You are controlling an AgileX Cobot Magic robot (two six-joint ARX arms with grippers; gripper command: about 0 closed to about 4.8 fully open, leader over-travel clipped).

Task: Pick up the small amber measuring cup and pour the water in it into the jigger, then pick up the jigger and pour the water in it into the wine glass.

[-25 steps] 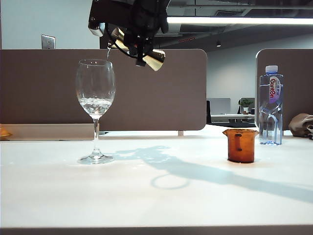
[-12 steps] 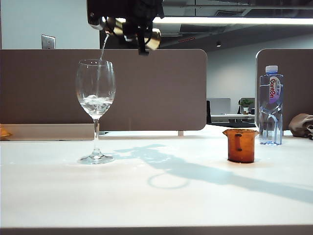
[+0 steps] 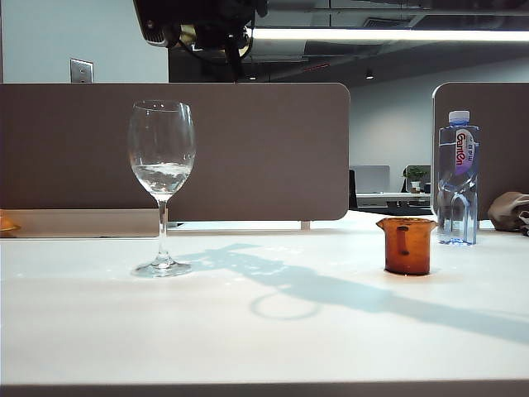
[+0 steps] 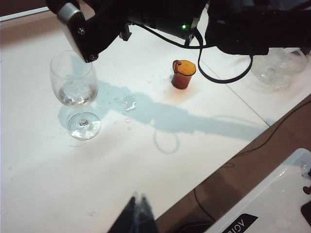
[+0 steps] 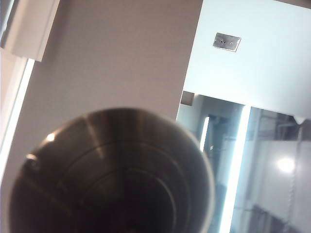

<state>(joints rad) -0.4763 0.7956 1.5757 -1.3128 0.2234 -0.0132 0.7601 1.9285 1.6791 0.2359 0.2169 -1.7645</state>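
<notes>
The wine glass (image 3: pixel 162 157) stands upright at the left of the table with water (image 3: pixel 162 175) in the bottom of its bowl; it also shows in the left wrist view as wine glass (image 4: pixel 74 82). High above it my right gripper (image 3: pixel 216 37) is shut on the jigger (image 3: pixel 188 35), of which only a gold sliver shows at the frame's top. The jigger's dark open mouth (image 5: pixel 112 174) fills the right wrist view. No stream falls. The amber measuring cup (image 3: pixel 407 246) stands upright at the right. My left gripper (image 4: pixel 138 206) hangs shut and empty over the near table edge.
A clear plastic bottle (image 3: pixel 458 178) stands behind the amber cup. Small water spills (image 4: pixel 127 103) lie on the table between glass and cup. A brown partition (image 3: pixel 264 149) runs behind the table. A white box (image 4: pixel 272 199) sits off the table's near corner.
The thin stream from the jigger into the glass has stopped. The right wrist has rolled on, lifting the jigger almost out of the exterior view. The water in the glass has settled.
</notes>
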